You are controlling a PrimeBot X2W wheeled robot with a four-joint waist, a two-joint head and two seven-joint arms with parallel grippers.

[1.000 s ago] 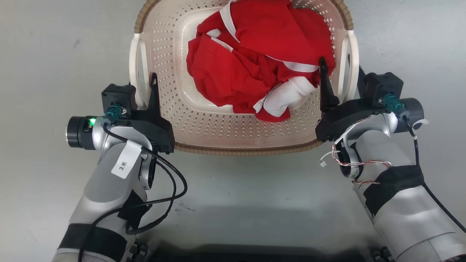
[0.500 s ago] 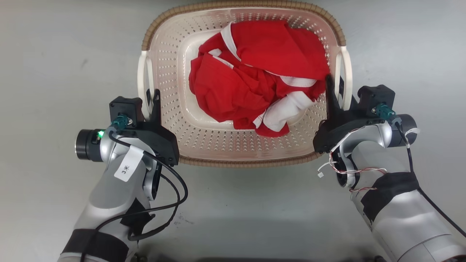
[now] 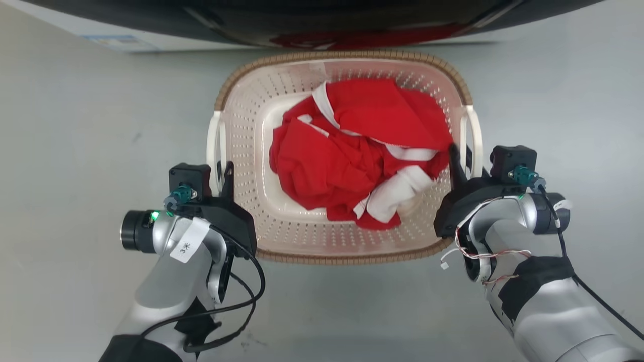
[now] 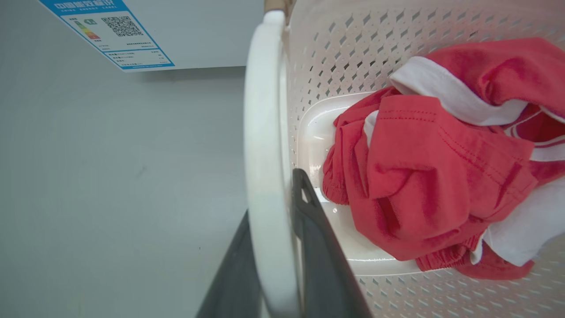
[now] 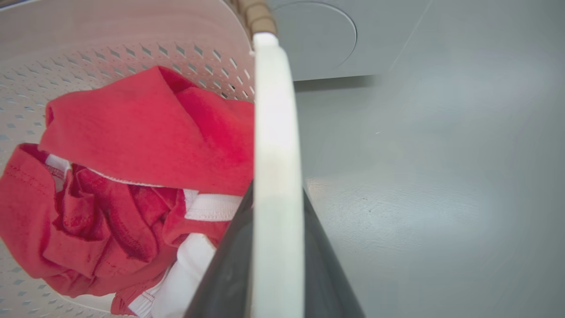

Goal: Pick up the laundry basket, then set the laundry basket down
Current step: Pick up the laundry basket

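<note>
Basket [image 3: 342, 54] dead centre in the head view, slung square between the two arms, just this side of the appliance [image 4: 198, 26] with the blue label [image 4: 110, 33], red clothes [image 3: 352, 166] heaped inside. Left gripper [image 3: 223, 168] is clamped on the left handle [image 3: 215, 141], one finger inside the perforated wall and one outside. The left wrist view has both fingers hard against the white bar. Right gripper [image 3: 462, 153], mirror image, is pinched tight on the right handle [image 3: 475, 130]. Now the relation that counts: the basket's long axis runs side to side, gripper to gripper, with a handle at each end. Each handle bar points away from the robot, in line with the fingers that hold it. Neither arm is nearer, so it's an even share. Both grips sit on the near half of their handles, so I'd expect the far rim to want to dip. Is the bottom on the floor [image 3: 75, 151] or clear of it? Can't tell from here. Lifting or lowering, the call is the same: both arms travel together and level, or the basket tips and the clothes slide.
</note>
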